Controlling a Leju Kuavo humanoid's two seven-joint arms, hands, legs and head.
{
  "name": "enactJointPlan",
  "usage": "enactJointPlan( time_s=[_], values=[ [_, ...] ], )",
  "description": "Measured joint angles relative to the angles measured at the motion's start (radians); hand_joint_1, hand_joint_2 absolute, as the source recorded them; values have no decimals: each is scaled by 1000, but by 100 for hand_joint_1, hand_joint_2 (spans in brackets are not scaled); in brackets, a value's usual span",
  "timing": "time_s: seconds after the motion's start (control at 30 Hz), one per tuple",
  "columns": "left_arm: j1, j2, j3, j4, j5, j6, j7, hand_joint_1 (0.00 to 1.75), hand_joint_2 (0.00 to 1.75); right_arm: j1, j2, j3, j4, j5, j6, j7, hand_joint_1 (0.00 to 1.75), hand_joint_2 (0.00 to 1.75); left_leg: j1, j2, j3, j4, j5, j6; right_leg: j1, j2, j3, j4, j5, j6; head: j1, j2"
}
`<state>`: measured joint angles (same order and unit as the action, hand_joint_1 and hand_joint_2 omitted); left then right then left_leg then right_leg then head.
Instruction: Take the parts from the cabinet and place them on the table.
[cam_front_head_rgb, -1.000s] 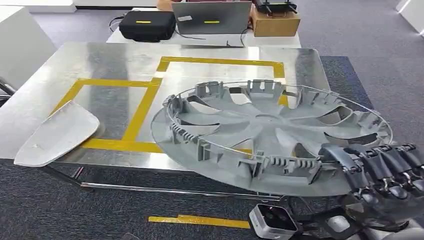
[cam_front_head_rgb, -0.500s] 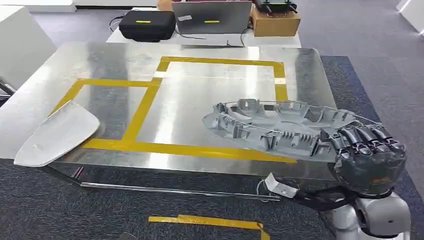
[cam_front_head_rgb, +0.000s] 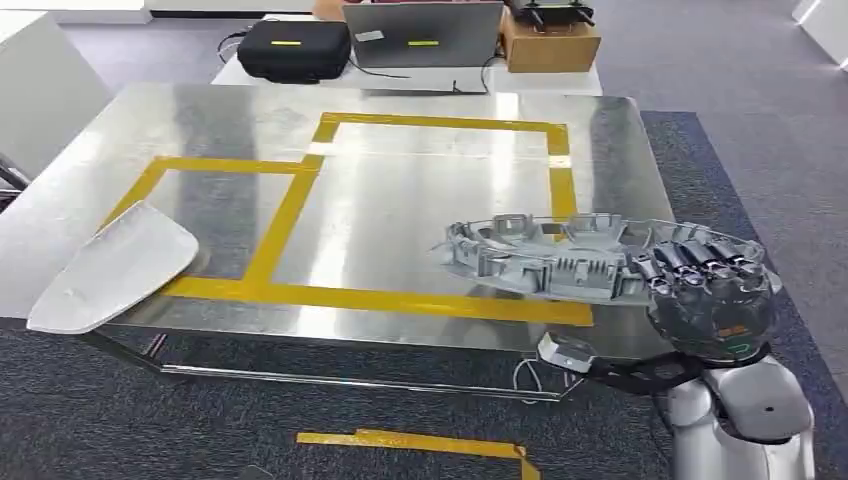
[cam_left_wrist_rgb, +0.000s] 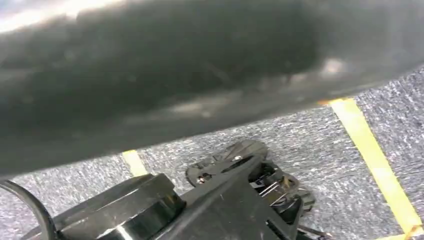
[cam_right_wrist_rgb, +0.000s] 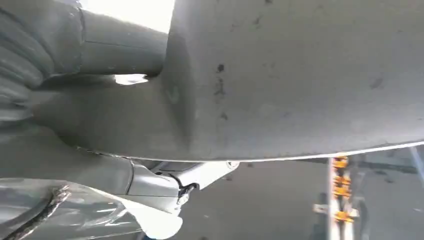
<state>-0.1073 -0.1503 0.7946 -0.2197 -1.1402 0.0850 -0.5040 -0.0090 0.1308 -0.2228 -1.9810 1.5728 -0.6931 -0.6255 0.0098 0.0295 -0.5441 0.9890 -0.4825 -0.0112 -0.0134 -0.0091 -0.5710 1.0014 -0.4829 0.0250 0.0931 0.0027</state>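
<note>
1. While the right hand (cam_front_head_rgb: 712, 290) grips the grey wheel cover (cam_front_head_rgb: 570, 258) by its near-right rim in the head view, the cover is over the steel surface (cam_front_head_rgb: 400, 200), seen nearly edge-on, over the right side of the right yellow tape box (cam_front_head_rgb: 440, 125) and well past it to the right; contact with the surface unclear. White curved panel (cam_front_head_rgb: 112, 265) lies on the surface's near-left corner, overhanging the edge.
2. Left wrist view: blurred dark shape across the frame, grey carpet (cam_left_wrist_rgb: 320, 150) with yellow tape below. Left hand state: cannot tell.
3. Right wrist view: thumb (cam_right_wrist_rgb: 122, 47) pressed on the cover's smooth grey face (cam_right_wrist_rgb: 300, 75).
</note>
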Motion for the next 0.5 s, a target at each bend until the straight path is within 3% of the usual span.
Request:
enactJointPlan(
  time_s=[0.23, 0.5],
  values=[
    [-2, 0, -4, 0, -20, 30, 10, 0, 0, -33, 0, 15, 17, 0, 0, -65, 175, 175, 0, 0, -1, 0, 0, 0, 0, 0, 0, 0, 0, 0, 0, 0],
    [-5, 1, -25, 0, -34, 47, 21, 0, 0, -65, -16, 87, 26, 0, 0, -69, 175, 175, 0, 0, -1, 0, 0, 0, 0, 0, 0, 0, 0, 0, 0, 0]
  ],
)
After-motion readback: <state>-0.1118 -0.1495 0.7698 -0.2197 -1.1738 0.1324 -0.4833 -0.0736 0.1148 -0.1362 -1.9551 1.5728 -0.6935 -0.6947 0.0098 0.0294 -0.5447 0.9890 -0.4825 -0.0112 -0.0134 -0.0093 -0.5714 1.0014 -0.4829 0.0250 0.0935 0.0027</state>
